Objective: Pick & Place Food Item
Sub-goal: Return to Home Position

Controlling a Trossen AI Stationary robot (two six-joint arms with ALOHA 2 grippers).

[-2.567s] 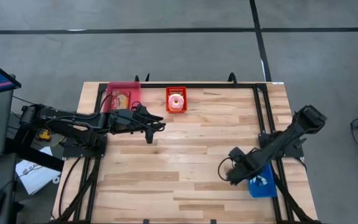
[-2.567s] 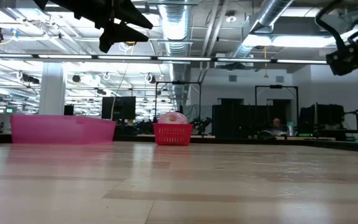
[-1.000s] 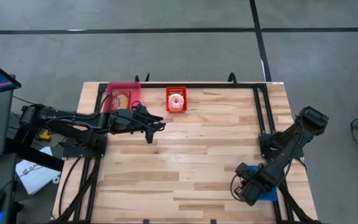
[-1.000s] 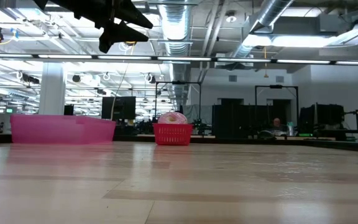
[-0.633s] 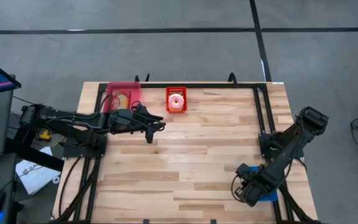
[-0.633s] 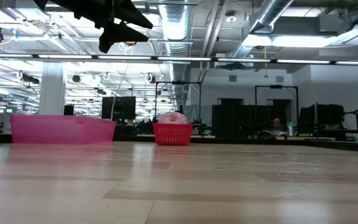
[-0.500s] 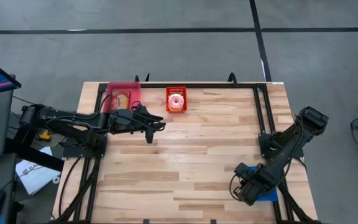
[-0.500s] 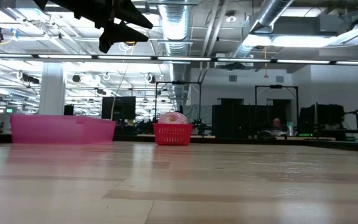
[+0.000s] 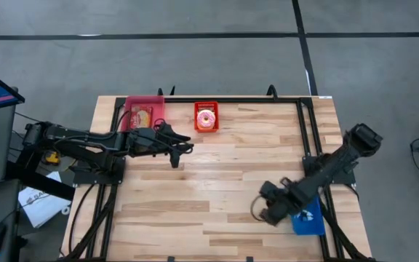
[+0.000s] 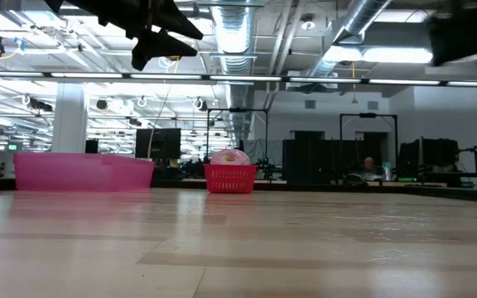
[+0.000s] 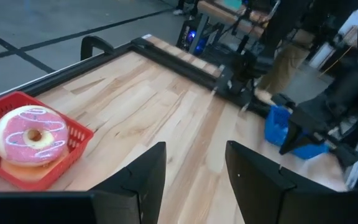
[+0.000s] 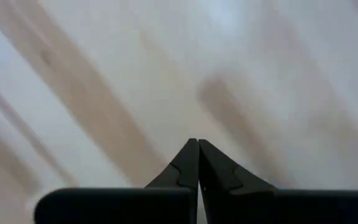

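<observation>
A pink-iced donut [image 9: 206, 118] lies in a small red basket [image 9: 198, 109] at the table's far edge, also seen in the left wrist view [image 11: 31, 135]. My left gripper [image 9: 183, 150] hovers open just near-left of the basket, with nothing between its fingers [image 11: 143, 175]. My right gripper [image 9: 261, 212] hangs shut and empty over bare wood at the near right, its fingers [image 12: 198, 163] pointing down. A blue container [image 9: 309, 217] sits beside it at the table's near right edge.
A pink bin [image 9: 156, 106] with a packaged item [image 9: 141, 116] inside stands left of the red basket. A black frame rail [image 9: 313, 145] runs along the right and far edges. Bare wood [image 9: 209, 182] spans the table's middle.
My right gripper has swung from above the blue container toward the table's left, out over bare wood, rolling about its own axis as it went. It has stayed shut. The blue container now shows partly uncovered.
</observation>
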